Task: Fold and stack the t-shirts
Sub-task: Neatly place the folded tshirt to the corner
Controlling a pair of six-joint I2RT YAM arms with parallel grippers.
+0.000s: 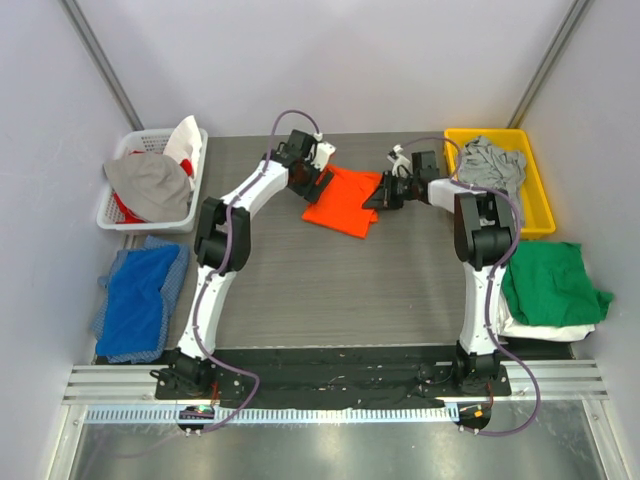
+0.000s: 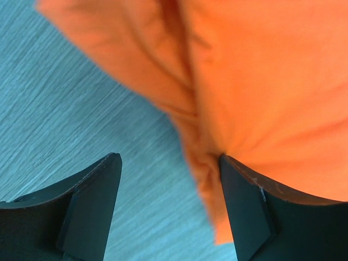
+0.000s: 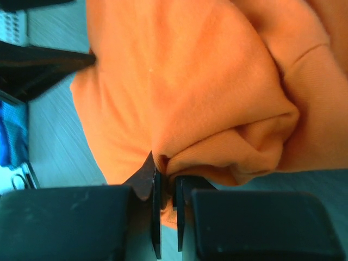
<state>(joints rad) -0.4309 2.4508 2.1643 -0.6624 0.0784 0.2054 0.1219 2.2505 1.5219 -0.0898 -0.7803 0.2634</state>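
Note:
The orange t-shirt (image 1: 340,203) lies partly folded on the table's far middle. My left gripper (image 1: 318,181) is at its left edge and stands open. In the left wrist view the left gripper (image 2: 168,159) has the rumpled shirt hem (image 2: 202,168) between its fingers, beside the right finger (image 2: 247,206). My right gripper (image 1: 379,195) is at the shirt's right edge. In the right wrist view the right gripper (image 3: 167,178) is shut on a pinched fold of the orange cloth (image 3: 217,109). A green t-shirt (image 1: 551,280) lies folded on a white one (image 1: 540,330) at the right.
A yellow bin (image 1: 539,200) at the back right holds a grey t-shirt (image 1: 490,165). A white basket (image 1: 122,215) at the back left holds crumpled clothes. Blue cloth (image 1: 140,300) lies at the left edge. The dark wood-grain table (image 1: 340,290) shows between the arms.

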